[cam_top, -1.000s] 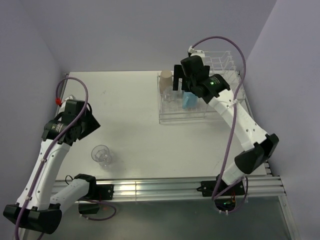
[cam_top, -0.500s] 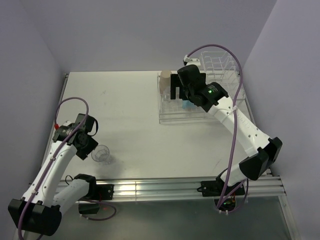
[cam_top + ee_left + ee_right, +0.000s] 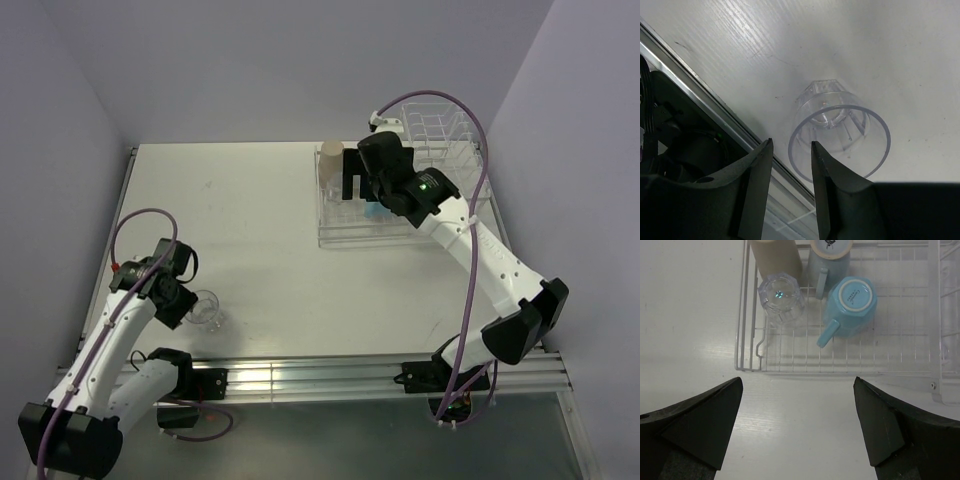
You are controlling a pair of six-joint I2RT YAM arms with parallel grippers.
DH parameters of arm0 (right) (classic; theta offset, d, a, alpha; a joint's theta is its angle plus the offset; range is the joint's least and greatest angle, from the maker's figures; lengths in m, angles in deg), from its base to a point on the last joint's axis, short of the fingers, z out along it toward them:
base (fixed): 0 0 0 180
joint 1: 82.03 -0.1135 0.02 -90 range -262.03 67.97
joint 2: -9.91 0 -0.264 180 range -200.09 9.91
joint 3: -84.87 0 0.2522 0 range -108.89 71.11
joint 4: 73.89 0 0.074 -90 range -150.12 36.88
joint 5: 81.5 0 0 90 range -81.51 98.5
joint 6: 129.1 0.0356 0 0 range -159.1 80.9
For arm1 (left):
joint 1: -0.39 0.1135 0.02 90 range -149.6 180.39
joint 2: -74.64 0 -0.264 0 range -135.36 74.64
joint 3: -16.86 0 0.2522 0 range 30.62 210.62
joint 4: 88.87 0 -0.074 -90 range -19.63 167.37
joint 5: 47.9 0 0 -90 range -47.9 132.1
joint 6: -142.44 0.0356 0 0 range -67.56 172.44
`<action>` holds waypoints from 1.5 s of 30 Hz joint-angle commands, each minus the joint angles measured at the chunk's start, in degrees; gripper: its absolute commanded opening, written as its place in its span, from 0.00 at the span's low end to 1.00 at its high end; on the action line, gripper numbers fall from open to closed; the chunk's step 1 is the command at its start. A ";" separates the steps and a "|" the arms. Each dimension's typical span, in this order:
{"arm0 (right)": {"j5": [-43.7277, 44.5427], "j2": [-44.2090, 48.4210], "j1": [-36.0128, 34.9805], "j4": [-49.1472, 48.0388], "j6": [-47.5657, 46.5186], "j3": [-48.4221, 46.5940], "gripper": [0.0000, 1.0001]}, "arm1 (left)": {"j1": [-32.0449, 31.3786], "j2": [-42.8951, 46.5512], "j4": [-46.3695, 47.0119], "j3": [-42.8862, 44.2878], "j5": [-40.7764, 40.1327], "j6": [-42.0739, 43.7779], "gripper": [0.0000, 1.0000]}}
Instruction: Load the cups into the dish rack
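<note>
Cups outside the rack (image 3: pixel 365 242): only one, a clear tumbler (image 3: pixel 207 312). It stands at the left, upright with its mouth up, on the bench (image 3: pixel 260 210) near the front edge. The left gripper (image 3: pixel 185 303) is down at it. In the left wrist view its fingers (image 3: pixel 755 185) stand partly apart and straddle the near wall of the tumbler, one outside the rim and one, as it seems, over the inside. Bench shows in the gap between them, so I judge that they are not clenched on the wall yet. The step in hand is the grasp of this last cup.

Further right, at the far side of the bench, the rack holds four cups: a tan cup (image 3: pixel 775 255), a second tumbler (image 3: pixel 781 295), a mug (image 3: pixel 850 300) and a blue cup (image 3: pixel 827 260) behind it. The second tumbler and the mug stand mouth down. The right gripper (image 3: pixel 797 385) hovers above the near edge of the rack, fingers (image 3: pixel 695 425) fully released, holding nothing.

The next move calls for a firm but gentle pinch on the thin wall, then a lift, a carry to the rack and a turn-over onto free grid. The right arm should probably leave room there.
</note>
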 commanded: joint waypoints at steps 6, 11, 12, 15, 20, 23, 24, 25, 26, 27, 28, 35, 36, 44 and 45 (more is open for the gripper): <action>0.62 3.37 -0.62 -2.49 0.62 1.04 1.00 | 0.12 -3.68 3.90 -2.69 2.55 -2.26 0.41; 0.27 3.81 -0.71 -2.84 0.62 1.74 1.00 | 0.12 -4.91 6.19 -3.83 2.72 -3.67 0.41; 0.27 3.90 -0.71 -2.84 0.54 1.83 1.00 | 0.12 -5.18 7.15 -4.36 2.81 -3.76 0.41; 0.27 3.90 -0.71 -2.84 0.53 2.01 1.00 | 0.12 -6.93 9.25 -5.41 3.69 -3.67 0.36; 0.27 4.69 -0.88 -3.02 0.45 2.54 1.00 | 0.12 -8.43 12.60 -7.26 6.58 -2.53 0.00; 0.01 5.74 -0.79 -3.72 0.53 3.41 1.00 | 0.12 -8.69 14.27 -5.26 8.34 -0.51 0.00; 0.01 5.92 -0.79 -3.81 0.53 3.50 1.00 | 0.12 -8.61 14.45 -3.85 8.70 0.88 0.00; -0.34 6.44 -0.79 -3.90 0.53 3.59 1.00 | 0.12 -8.00 14.89 -2.44 9.22 1.94 0.00; -0.52 6.71 -0.79 -3.99 0.53 3.77 1.00 | 0.12 -7.64 15.94 0.88 9.84 3.00 0.00; -0.69 6.97 -0.79 -4.16 0.53 3.94 1.00 | 0.12 -7.20 16.64 2.82 11.32 5.01 0.00; -1.48 7.76 -0.79 -4.51 0.45 4.12 1.00 | 0.12 -6.59 17.43 4.58 12.47 6.07 0.00; -9.02 15.75 -0.79 -10.31 2.03 9.29 1.00 | 0.12 -5.53 44.66 9.79 39.17 15.84 0.00; -10.17 18.55 -0.71 -12.40 2.12 10.26 1.00 | 0.12 -6.40 50.25 10.22 41.98 16.01 0.00; -26.96 32.46 -0.62 -29.72 7.12 25.45 1.00 | -6.29 -15.10 84.56 11.01 64.22 8.29 0.00; -29.76 33.68 -0.53 -32.52 7.65 26.52 1.00 | -8.21 -16.33 87.63 11.11 65.21 6.28 0.00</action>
